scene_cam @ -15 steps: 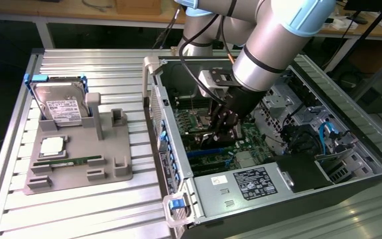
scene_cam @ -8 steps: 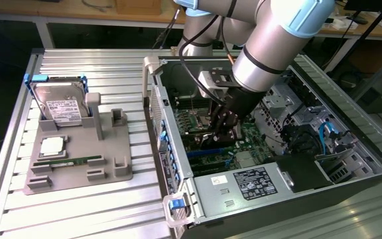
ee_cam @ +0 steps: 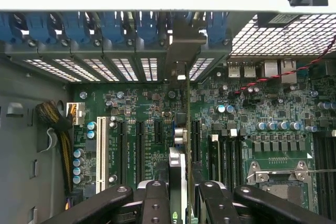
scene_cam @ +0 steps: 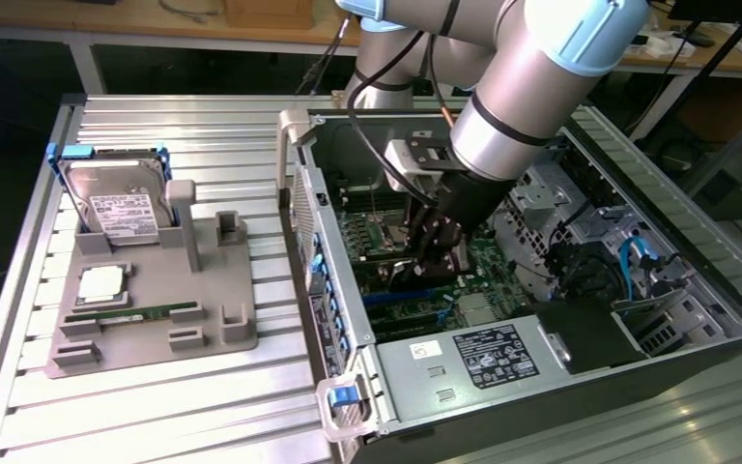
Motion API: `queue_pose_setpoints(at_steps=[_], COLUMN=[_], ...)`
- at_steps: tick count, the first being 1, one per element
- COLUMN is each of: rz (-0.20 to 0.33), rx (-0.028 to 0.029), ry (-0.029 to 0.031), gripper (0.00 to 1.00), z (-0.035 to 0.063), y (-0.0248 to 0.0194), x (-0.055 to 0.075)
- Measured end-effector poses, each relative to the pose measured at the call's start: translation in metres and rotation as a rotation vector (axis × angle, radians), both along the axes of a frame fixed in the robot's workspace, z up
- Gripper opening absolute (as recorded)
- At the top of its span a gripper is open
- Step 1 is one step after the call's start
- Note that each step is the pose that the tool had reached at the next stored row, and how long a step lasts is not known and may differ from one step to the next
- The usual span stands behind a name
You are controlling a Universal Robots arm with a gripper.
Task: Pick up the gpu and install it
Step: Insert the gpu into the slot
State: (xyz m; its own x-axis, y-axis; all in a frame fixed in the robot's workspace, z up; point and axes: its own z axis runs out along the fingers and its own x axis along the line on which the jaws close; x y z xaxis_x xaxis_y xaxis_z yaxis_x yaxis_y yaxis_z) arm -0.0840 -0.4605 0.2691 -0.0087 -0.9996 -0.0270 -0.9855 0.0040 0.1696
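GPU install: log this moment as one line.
end effector: shut on gpu | gpu: edge-on over motherboard slots | bracket: at rear slot openings | tray: hard drive, RAM stick

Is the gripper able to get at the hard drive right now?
Probably not: the gripper is inside the computer case, shut on the graphics card, and the case's wall stands between it and the hard drive.

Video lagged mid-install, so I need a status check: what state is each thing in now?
Thin flat black gpu with silver bracket: on edge over the green motherboard, gripped; seating unclear.
Black-fingered gripper: shut on the gpu.
Dark metal computer case: side open.
Silver hard drive with white label: resting in grey plastic tray.
Narrow green RAM stick: on edge in the tray.
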Motion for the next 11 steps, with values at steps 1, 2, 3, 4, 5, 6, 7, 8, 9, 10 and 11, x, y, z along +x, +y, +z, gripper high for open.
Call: queue_pose_setpoints(at_steps=[1, 2, 3, 4, 5, 6, 7, 8, 9, 10, 11], rz=[0.000, 0.000, 0.000, 0.000, 0.000, 0.000, 0.000, 0.000, 0.000, 0.000, 0.000], rx=[-0.0001, -0.0001, -0.0001, -0.0001, 0.0002, 0.0002, 0.0000, 0.0000, 0.0000, 0.0000, 0.0001], ry=[0.0000, 0.0001, 0.0001, 0.0001, 0.0001, 0.0001, 0.0001, 0.0001, 0.0000, 0.0001, 0.0000], gripper=[0.27, 0.27, 0.27, 0.27, 0.27, 0.27, 0.27, 0.27, 0.27, 0.27, 0.27], z=[-0.0002, -0.0005, -0.0008, -0.0012, -0.0015, -0.0018, -0.0018, -0.0018, -0.0018, -0.0019, -0.0019], y=[0.0000, 0.0000, 0.0000, 0.0000, 0.0000, 0.0000, 0.0000, 0.0000, 0.0000, 0.0000, 0.0000], x=[0.0000, 0.0000, 0.0000, 0.0000, -0.0001, -0.0001, -0.0001, -0.0001, 0.0000, 0.0000, 0.0000])
